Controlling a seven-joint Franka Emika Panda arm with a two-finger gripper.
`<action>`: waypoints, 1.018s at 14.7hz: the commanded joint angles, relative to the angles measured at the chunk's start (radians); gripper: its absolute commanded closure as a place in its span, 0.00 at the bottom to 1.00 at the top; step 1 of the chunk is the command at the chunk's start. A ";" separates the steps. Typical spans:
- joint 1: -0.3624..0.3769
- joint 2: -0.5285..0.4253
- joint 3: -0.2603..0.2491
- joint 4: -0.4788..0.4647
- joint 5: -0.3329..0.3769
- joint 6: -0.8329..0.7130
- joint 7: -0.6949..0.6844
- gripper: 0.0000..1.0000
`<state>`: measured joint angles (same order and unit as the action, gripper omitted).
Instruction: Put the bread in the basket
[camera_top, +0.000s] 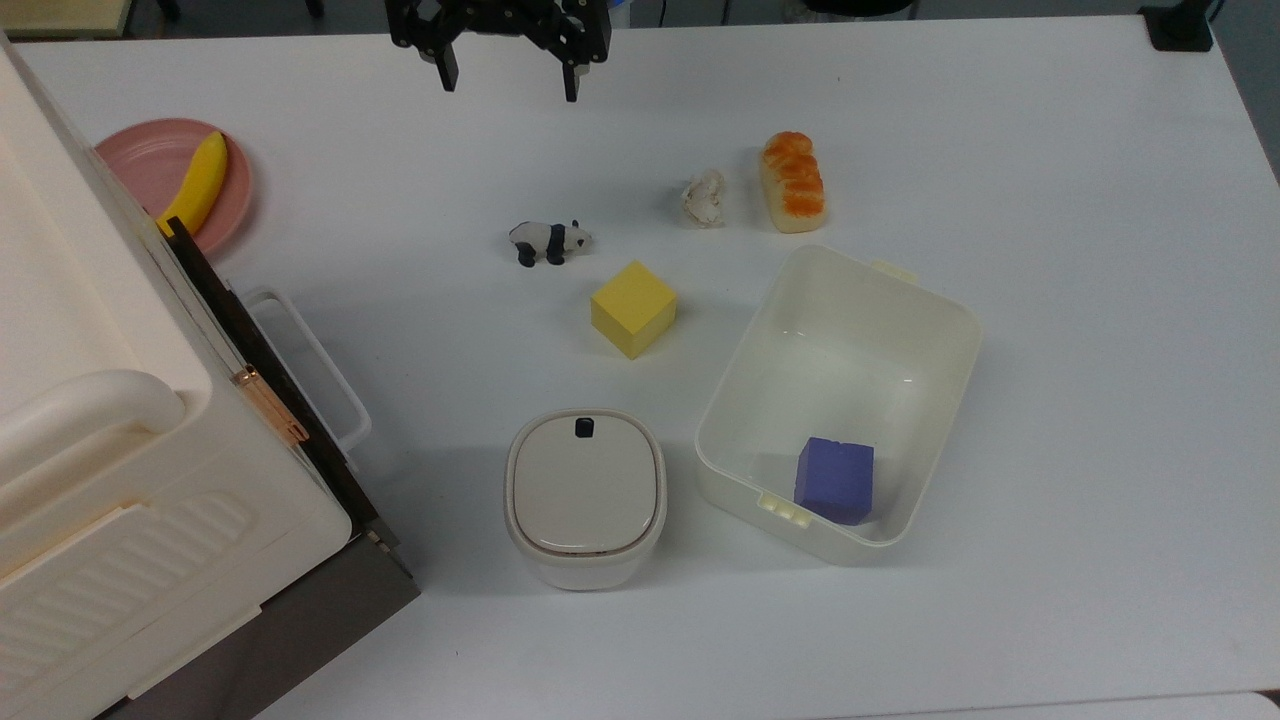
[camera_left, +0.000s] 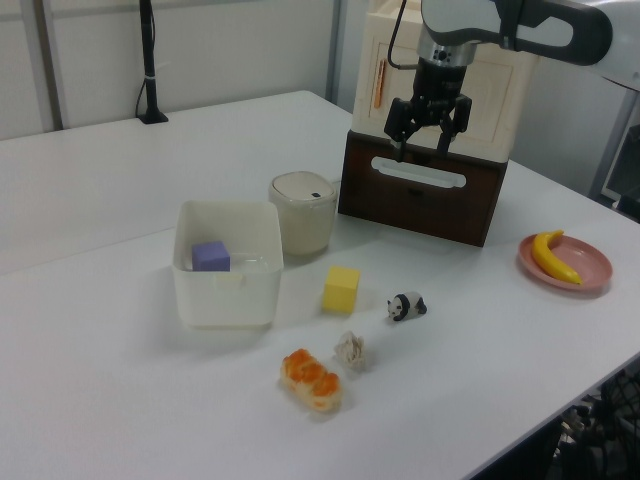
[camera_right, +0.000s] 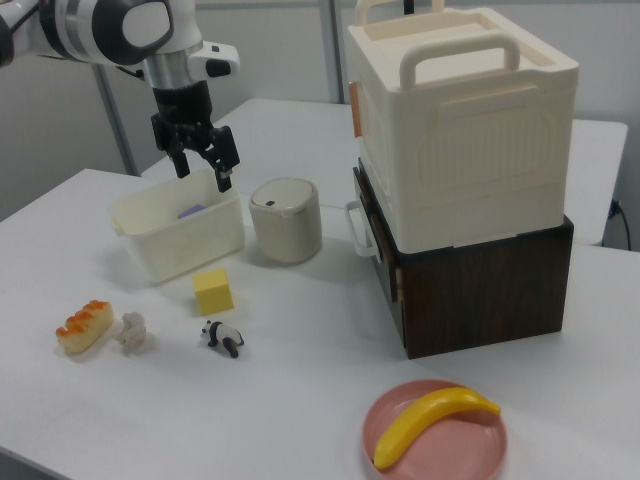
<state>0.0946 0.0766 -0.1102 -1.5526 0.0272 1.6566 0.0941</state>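
Gripper (camera_top: 508, 72) hangs above the table (camera_top: 1050, 250), fingers spread, nothing between them. Nearest it in the top view sits the panda (camera_top: 549, 241), then the paper wad (camera_top: 704, 197). Just past that lies the bread (camera_top: 793, 181), well off to the gripper's right in the top view. Farthest is the basket (camera_top: 742, 352), a purple cube (camera_top: 835, 479) inside.

Top view looks straight down on the table (camera_top: 1050, 150); left and right views face it from different sides, sharing the basket (camera_left: 228, 290).
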 joint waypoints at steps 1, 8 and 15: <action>0.004 -0.012 -0.009 -0.006 0.005 -0.014 -0.017 0.00; 0.004 -0.012 -0.009 -0.011 0.003 -0.018 -0.016 0.00; 0.007 -0.011 -0.003 -0.017 0.003 -0.020 -0.040 0.00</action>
<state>0.0938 0.0767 -0.1105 -1.5572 0.0272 1.6566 0.0805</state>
